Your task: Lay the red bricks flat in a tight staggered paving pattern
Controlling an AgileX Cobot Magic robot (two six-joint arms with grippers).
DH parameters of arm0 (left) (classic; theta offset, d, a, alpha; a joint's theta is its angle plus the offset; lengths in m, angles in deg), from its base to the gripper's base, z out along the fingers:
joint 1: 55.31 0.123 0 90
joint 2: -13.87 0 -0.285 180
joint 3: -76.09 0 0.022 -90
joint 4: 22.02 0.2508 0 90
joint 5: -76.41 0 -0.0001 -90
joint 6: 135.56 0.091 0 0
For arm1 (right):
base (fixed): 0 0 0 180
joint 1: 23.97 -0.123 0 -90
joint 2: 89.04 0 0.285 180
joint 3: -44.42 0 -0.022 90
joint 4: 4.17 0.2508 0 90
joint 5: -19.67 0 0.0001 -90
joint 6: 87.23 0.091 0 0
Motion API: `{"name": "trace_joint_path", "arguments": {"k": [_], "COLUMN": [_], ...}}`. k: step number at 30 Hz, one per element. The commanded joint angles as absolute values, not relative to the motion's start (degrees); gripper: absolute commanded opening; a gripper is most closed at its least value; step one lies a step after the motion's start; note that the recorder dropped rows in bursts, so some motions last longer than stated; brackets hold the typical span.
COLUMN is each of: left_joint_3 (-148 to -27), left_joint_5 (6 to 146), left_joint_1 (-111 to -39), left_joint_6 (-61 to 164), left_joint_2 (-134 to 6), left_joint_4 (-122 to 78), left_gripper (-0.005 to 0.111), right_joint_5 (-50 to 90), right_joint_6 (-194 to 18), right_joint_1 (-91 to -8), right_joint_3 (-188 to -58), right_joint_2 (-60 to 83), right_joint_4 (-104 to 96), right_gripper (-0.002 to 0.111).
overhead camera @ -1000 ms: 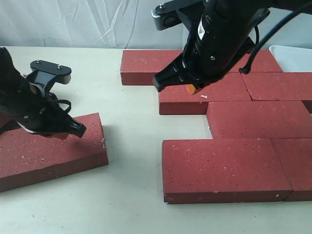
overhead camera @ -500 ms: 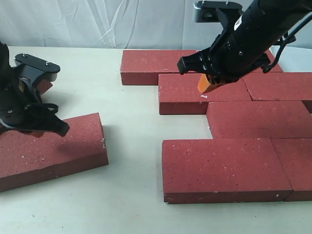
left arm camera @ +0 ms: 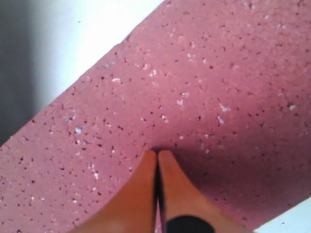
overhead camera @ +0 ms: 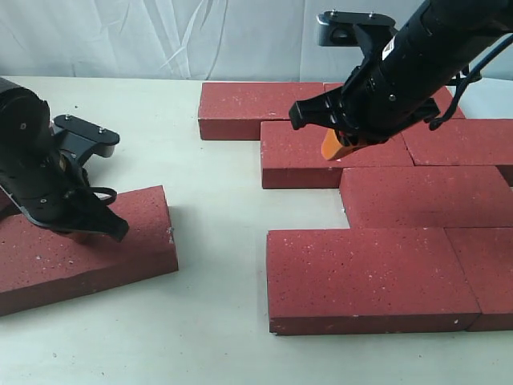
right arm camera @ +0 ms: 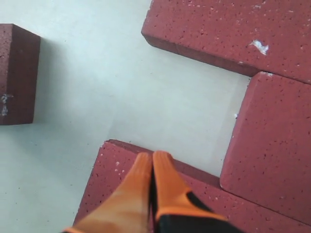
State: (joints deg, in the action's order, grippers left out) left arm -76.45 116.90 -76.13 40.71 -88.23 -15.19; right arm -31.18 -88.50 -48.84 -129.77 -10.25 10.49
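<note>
Most bricks [overhead camera: 377,277] lie flat in staggered rows over the right half of the bench [overhead camera: 216,337], edges touching, each row stepping back toward the far edge. One loose brick [overhead camera: 88,257] lies askew near the front left corner, well apart from them. The left gripper [overhead camera: 115,229] has its orange fingers [left arm camera: 136,194] pressed together, tips on that brick's speckled top face. The right gripper [overhead camera: 331,147], also pressed together and holding nothing, sits over the second row from the back; it does not touch
</note>
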Motion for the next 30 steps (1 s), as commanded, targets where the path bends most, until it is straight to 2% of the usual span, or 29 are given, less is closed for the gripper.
{"name": "trace_joint_path", "arguments": {"k": [1, 18, 30], "left_joint_3": [-76.2, -76.6, -77.8], "left_joint_5": [113.0, 100.3, 97.7], "left_joint_1": [-76.0, -77.2, -80.6], "left_joint_6": [43.4, 70.4, 75.0], "left_joint_2": [-89.5, -89.6, -89.3], "left_joint_4": [-17.9, -33.4, -33.9], "left_gripper": [0.0, 0.0, 0.0], "right_joint_5": [-30.2, -29.5, -29.4], "right_joint_6": [-88.9, -89.0, -89.1], "right_joint_1": [-48.6, -48.6, -48.6], "right_joint_3": [-129.5, -129.5, -129.5], "right_joint_2": [-9.7, -9.7, -9.7], "right_joint_4": [10.7, 10.7, 10.3], "right_gripper": [-0.001, -0.001, -0.001]}}
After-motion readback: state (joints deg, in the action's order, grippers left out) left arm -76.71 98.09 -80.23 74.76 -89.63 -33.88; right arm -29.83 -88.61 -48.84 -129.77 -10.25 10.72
